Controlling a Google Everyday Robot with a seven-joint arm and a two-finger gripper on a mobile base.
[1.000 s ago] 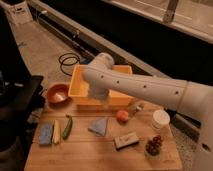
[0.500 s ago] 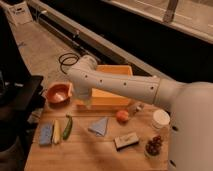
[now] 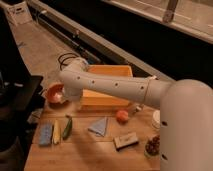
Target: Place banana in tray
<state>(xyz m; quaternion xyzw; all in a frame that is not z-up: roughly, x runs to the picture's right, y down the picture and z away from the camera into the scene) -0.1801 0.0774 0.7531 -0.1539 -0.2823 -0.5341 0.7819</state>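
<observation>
Banana [image 3: 56,132] is lying on your counter [image 3: 90,151] at seven o'clock from the tray [image 3: 106,100], between the blue sponge [image 3: 45,134] and the green vegetable [image 3: 67,127]. Your tool [image 3: 74,99] is hanging at the tray's nine o'clock edge, beside the red bowl [image 3: 53,94], with its jaws standing apart and gripping nothing.

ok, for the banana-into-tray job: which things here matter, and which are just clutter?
In the job: banana, lying on the table; tray; gripper, at the tray's left end, near the red bowl.

Lying about: blue sponge, green vegetable, red bowl, grey cloth, orange fruit, dark block, grapes, white cup.
</observation>
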